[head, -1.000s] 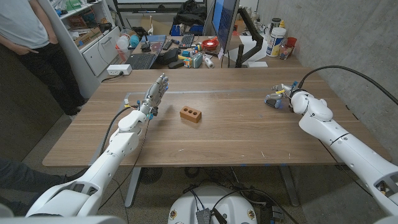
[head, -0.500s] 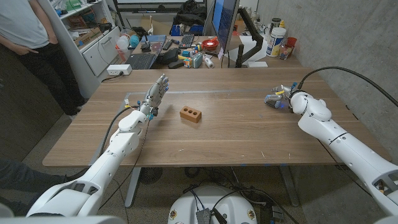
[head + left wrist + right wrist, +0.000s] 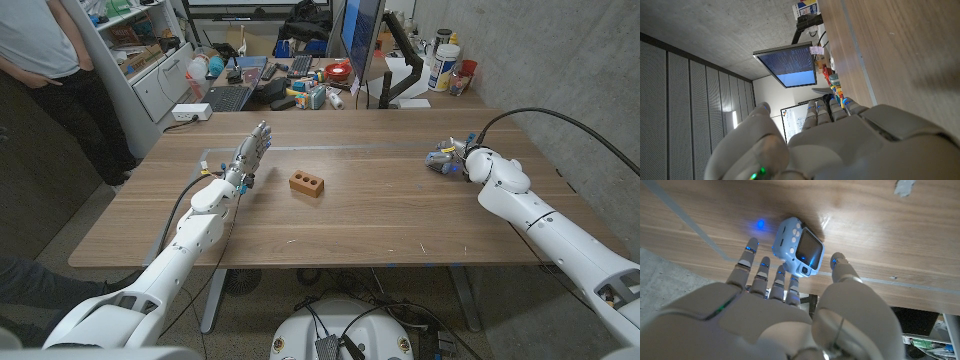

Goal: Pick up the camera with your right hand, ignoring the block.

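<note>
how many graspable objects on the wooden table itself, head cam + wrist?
2. The brick-shaped block sits mid-table, near the left hand. The small blue camera lies at the table's right side, just beyond the open right hand. The right arm may hide something.

Robotics lab or workshop office. Wooden table (image 3: 330,215); cluttered bench with keyboard (image 3: 228,97), monitor (image 3: 360,35). Concrete wall (image 3: 560,60); shelving (image 3: 130,45).
</note>
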You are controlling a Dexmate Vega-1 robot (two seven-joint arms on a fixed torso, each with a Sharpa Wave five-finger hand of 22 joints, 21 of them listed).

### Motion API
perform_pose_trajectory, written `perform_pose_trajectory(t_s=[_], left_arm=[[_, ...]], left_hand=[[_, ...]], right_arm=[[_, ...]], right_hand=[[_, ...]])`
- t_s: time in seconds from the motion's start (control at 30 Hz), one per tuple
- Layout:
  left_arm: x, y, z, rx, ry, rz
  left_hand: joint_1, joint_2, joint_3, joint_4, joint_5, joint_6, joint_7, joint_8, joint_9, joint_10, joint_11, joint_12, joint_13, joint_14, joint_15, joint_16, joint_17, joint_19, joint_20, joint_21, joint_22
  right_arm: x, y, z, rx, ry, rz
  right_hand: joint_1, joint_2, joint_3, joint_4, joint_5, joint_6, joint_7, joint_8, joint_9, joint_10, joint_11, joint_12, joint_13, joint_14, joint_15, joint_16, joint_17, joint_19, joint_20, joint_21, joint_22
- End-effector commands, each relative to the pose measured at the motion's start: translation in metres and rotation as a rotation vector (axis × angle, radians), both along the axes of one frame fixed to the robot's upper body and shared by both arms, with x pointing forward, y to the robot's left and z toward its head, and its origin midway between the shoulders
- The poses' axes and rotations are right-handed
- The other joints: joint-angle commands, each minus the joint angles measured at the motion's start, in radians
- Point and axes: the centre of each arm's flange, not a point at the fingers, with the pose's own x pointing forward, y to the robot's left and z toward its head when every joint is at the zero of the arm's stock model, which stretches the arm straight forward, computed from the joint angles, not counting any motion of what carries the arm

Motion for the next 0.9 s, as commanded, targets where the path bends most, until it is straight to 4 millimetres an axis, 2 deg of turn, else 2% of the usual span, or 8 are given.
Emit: perform_pose_trajectory(t_s=[0.03, 0.1, 0.13, 0.2, 0.27, 0.43, 0.6, 0.9], left_arm=[[0.0003, 0.0001, -0.0026, -0.014, -0.006, 0.01], [-0.0003, 0.0006, -0.0018, -0.015, -0.01, 0.013], [-0.0006, 0.0008, -0.0014, -0.015, -0.012, 0.013], [-0.0009, 0.0011, -0.0009, -0.018, -0.013, 0.015], [-0.0011, 0.0014, -0.0009, -0.02, -0.015, 0.016], [-0.0016, 0.0014, -0.002, -0.025, -0.014, 0.018], [-0.0021, 0.0013, -0.0037, -0.031, -0.013, 0.021], [-0.0049, -0.0011, -0.0073, -0.038, -0.013, 0.028]], left_hand=[[0.006, 0.01, 0.0, -0.006, -0.002, 0.013, -0.002, 0.008, 0.004, 0.006, -0.009, 0.001, 0.005, 0.001, -0.003, 0.003, 0.003, 0.002, 0.005, -0.003, 0.003], [0.006, 0.011, 0.0, -0.006, -0.002, 0.016, -0.002, 0.009, 0.004, 0.009, -0.009, 0.001, 0.005, 0.005, -0.007, 0.005, 0.003, 0.004, 0.006, -0.002, 0.003], [0.007, 0.012, 0.0, -0.006, -0.002, 0.017, -0.003, 0.009, 0.004, 0.009, -0.009, 0.002, 0.005, 0.006, -0.007, 0.005, 0.003, 0.004, 0.007, -0.002, 0.003], [0.007, 0.012, 0.0, -0.006, -0.002, 0.018, -0.003, 0.009, 0.004, 0.013, -0.012, 0.003, 0.005, 0.006, -0.007, 0.004, 0.003, 0.005, 0.007, -0.002, 0.003], [0.008, 0.013, 0.0, -0.007, -0.002, 0.022, -0.003, 0.01, 0.004, 0.013, -0.012, 0.003, 0.005, 0.008, -0.008, 0.005, 0.003, 0.006, 0.007, -0.002, 0.003], [0.01, 0.014, 0.001, -0.007, -0.002, 0.024, -0.002, 0.011, 0.004, 0.016, -0.013, 0.004, 0.005, 0.01, -0.008, 0.006, 0.003, 0.007, 0.008, -0.002, 0.004], [0.011, 0.015, 0.001, -0.008, -0.002, 0.024, -0.005, 0.01, 0.004, 0.016, -0.015, 0.003, 0.005, 0.013, -0.006, 0.006, 0.003, 0.009, 0.015, -0.001, 0.004], [0.013, 0.017, 0.0, -0.008, -0.003, 0.027, -0.006, 0.01, 0.004, 0.018, -0.016, 0.003, 0.005, 0.014, -0.005, 0.006, 0.003, 0.012, 0.022, 0.0, 0.004]], right_arm=[[0.0029, -0.0011, -0.0004, 0.004, -0.008, 0.011], [0.0031, -0.0019, -0.0003, 0.01, -0.01, 0.016], [0.0031, -0.0021, -0.0002, 0.011, -0.011, 0.013], [0.003, -0.0023, -0.0002, 0.012, -0.017, 0.012], [0.0031, -0.0023, -0.0003, 0.008, -0.018, 0.013], [0.0047, -0.0014, -0.0005, -0.002, -0.011, 0.013], [0.0063, -0.0008, -0.0015, -0.01, -0.005, 0.01], [0.0118, -0.001, -0.007, -0.032, 0.0, 0.006]], right_hand=[[0.014, 0.005, 0.01, -0.001, 0.007, 0.017, -0.003, 0.011, 0.004, 0.015, -0.003, 0.007, 0.003, 0.008, -0.021, 0.009, 0.004, 0.029, -0.004, 0.006, 0.003], [0.024, 0.011, 0.015, -0.002, 0.009, 0.026, 0.001, 0.014, 0.004, 0.02, -0.002, 0.01, 0.004, 0.021, -0.03, 0.013, 0.005, 0.062, -0.011, 0.015, 0.004], [0.043, 0.011, 0.019, -0.005, 0.009, 0.036, 0.006, 0.016, 0.006, 0.026, -0.001, 0.013, 0.004, 0.035, -0.043, 0.014, 0.006, 0.143, -0.015, 0.035, 0.003], [0.047, 0.012, 0.02, -0.003, 0.008, 0.044, 0.008, 0.018, 0.007, 0.039, 0.003, 0.017, 0.004, 0.047, -0.047, 0.016, 0.008, 0.185, -0.016, 0.044, 0.001], [0.062, 0.013, 0.023, -0.005, 0.006, 0.057, 0.013, 0.021, 0.008, 0.048, 0.008, 0.021, 0.005, 0.07, -0.051, 0.021, 0.009, 0.248, -0.041, 0.058, -0.001], [0.091, 0.014, 0.026, -0.011, 0.004, 0.069, 0.019, 0.023, 0.01, 0.061, 0.014, 0.025, 0.005, 0.089, -0.055, 0.023, 0.01, 0.325, -0.07, 0.072, -0.005], [0.125, 0.019, 0.034, -0.018, 0.004, 0.08, 0.019, 0.025, 0.011, 0.076, 0.017, 0.03, 0.005, 0.114, -0.063, 0.029, 0.011, 0.367, -0.093, 0.076, -0.006], [0.164, 0.025, 0.038, -0.021, 0.003, 0.102, 0.015, 0.031, 0.013, 0.089, 0.006, 0.034, 0.005, 0.127, -0.078, 0.031, 0.014, 0.391, -0.109, 0.072, -0.007]])
